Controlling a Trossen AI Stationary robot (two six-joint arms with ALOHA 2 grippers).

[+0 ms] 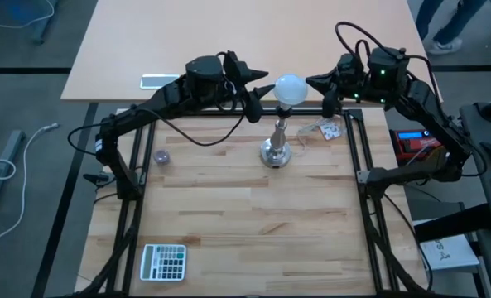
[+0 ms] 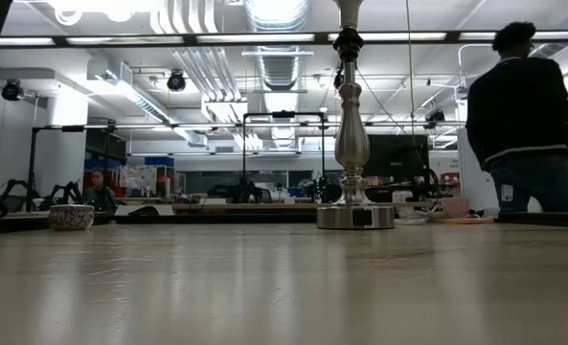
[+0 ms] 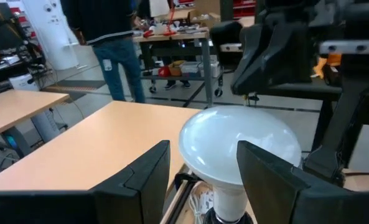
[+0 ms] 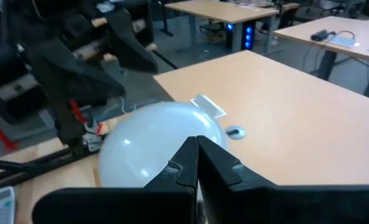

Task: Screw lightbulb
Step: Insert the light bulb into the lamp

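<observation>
Two fingers of the left gripper [image 3: 203,180] stand partway apart, with the lightbulb [image 3: 239,146] just past them, on its stand [image 1: 276,145]. Beyond, the right gripper [image 4: 197,163] is pinched shut, holding nothing. A crooked squeeze could tip the stand.

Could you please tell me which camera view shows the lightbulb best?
The left wrist view: the lightbulb is large in it, globe and neck visible. The right wrist view half hides it, the high view shows it small, the low view misses it.

left tool [image 1: 260,89] spread, right tool [image 1: 313,83] pinched together
</observation>
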